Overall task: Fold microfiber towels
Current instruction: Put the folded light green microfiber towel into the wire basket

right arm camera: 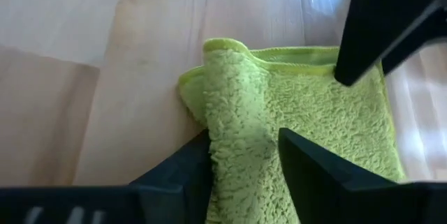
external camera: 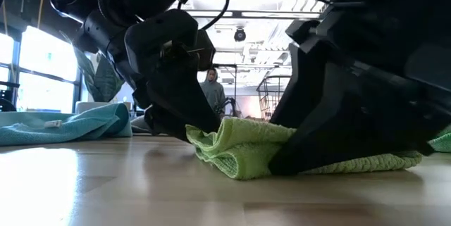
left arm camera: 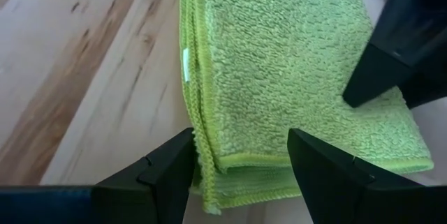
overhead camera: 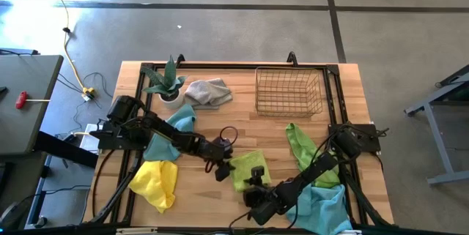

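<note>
A lime green towel (overhead camera: 248, 168), folded into a small pad, lies on the wooden table (overhead camera: 220, 118) near its front middle. My left gripper (left arm camera: 241, 161) stands open at the pad's left end, one finger on each side of a corner. My right gripper (right arm camera: 244, 154) comes from the near side and is closing on a raised ridge of the same towel. A yellow towel (overhead camera: 155, 184), a light blue towel (overhead camera: 176, 127), a grey towel (overhead camera: 207, 92), a second lime green towel (overhead camera: 302, 146) and another light blue towel (overhead camera: 322, 206) lie loose around them. My left gripper has the pad's corner edge (left arm camera: 230, 165) between its open fingers, which slant down from the table's left; I cannot tell whether they touch the cloth. My right gripper has a bunched-up ridge of the towel (right arm camera: 234, 123) between its two closing fingers, several layers thick. The fingers slant down from the near side. The rest of the towel lies flat on the table.
A wire basket (overhead camera: 288, 92) stands at the back right and a potted plant (overhead camera: 167, 83) at the back left. The two grippers are close together over the green pad. Bare wood lies in the middle, toward the basket.
</note>
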Robot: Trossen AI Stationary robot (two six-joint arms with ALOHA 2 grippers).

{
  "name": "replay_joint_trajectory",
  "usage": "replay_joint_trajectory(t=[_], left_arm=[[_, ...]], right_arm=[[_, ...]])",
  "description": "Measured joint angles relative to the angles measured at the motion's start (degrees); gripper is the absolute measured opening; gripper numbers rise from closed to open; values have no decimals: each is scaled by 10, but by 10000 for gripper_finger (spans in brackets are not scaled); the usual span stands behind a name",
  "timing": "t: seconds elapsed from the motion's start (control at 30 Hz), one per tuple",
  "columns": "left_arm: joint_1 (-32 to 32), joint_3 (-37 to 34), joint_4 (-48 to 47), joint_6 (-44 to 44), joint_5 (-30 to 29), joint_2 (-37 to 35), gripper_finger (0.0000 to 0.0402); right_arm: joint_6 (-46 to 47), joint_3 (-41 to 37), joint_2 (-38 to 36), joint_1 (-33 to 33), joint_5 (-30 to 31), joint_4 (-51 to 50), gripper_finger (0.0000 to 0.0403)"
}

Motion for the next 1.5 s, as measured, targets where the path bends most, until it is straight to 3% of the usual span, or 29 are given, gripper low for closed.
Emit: replay_joint_trajectory(t=[0.27,0.43,0.57,0.67,0.97,1.23,1.5], left_arm=[[-2,0,1,0,42,0,218],[-4,-2,-7,-1,136,-20,218],[-8,-1,-6,-1,196,-58,218],[-20,-1,-18,-1,200,-86,218],[-49,-1,-46,9,196,-144,218],[-29,0,-52,40,195,-179,218],[33,0,-50,88,195,-200,218]], right_arm=[[30,-1,0,-4,-32,0,11],[83,-1,-13,-10,-58,-14,9],[103,-5,-47,-28,-113,-57,5],[119,-7,-84,-50,-151,-91,2],[121,-3,-254,-140,-188,-228,1],[80,-3,-426,-260,-138,-393,0],[-90,-3,-530,-411,-34,-433,0]])
